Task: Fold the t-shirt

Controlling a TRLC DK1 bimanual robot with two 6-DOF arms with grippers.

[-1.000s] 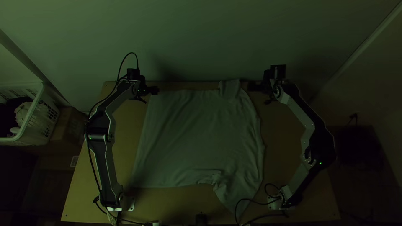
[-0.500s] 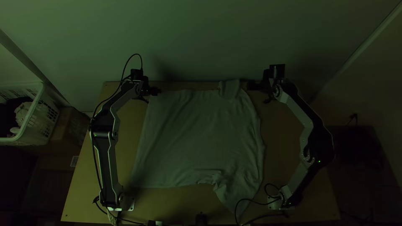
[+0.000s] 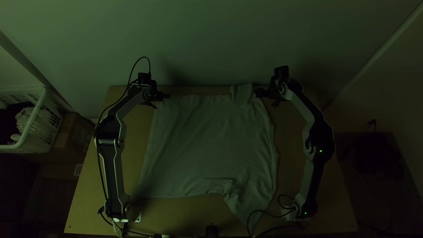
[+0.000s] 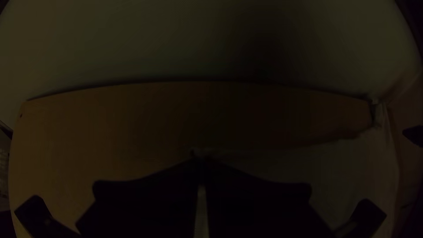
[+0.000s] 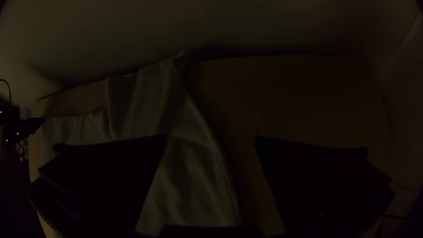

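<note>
- Pale cloth bunches near the desk's (image 3: 176,216) close edge, where the near sleeve (image 3: 252,207) of the t-shirt (image 3: 207,141) trails off at a slant. I would keep this end low and undisturbed while the far end is lifted, and mind the bunched patch (image 3: 224,187), since a layer brought down over it could take a ridge.
- Across the middle, the t-shirt lies spread with shallow creases, between the two arms. The step looks like getting a grip at both ends of the far edge, ready to fold toward the near side. Both ends would best rise together and evenly, with the cloth held taut enough that it doesn't sag.
- At the far sleeve (image 3: 241,93), the right hand (image 5: 210,137) is spread wide, one finger above the cloth and the other above bare desk, so the shirt's edge runs between them. It should settle low over that edge and close on a modest pinch; too shallow a bite could slip.
- By the opposite far corner (image 3: 162,100), the left hand (image 4: 201,161) has its tips pressed together, apparently pinching a little of the cloth. That corner should stay put until the other grip is sure.
</note>
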